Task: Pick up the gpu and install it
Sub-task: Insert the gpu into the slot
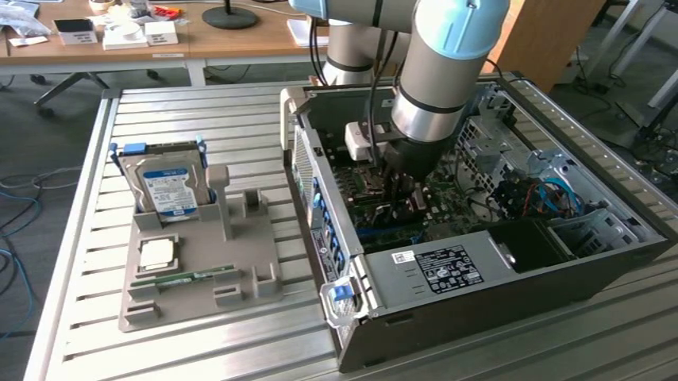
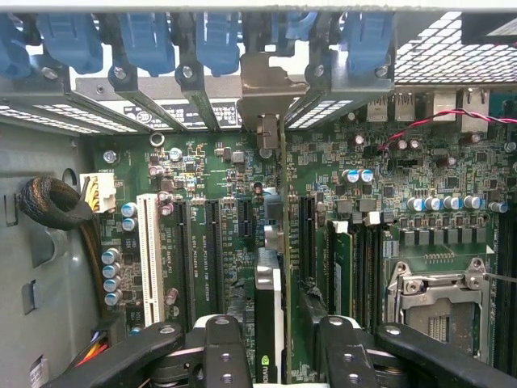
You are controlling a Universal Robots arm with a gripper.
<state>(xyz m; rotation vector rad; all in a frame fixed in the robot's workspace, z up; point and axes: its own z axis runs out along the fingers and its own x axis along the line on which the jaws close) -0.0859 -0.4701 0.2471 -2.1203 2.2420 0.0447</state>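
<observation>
Slatted metal surface carries, on the exterior view's left, a grey holder with a hard drive standing in it, and on the right an open computer case. Inside it the pincer shows below the arm's body. From the wrist, its fingers stand apart, the gpu upright edge-on between them, seated among motherboard slots; contact is unclear.

In the exterior view the arm hides the gripper's fingertips and the gpu inside the computer case. In the wrist view the gpu stands edge-on, its lower end cut off between the gripper's fingers.
</observation>
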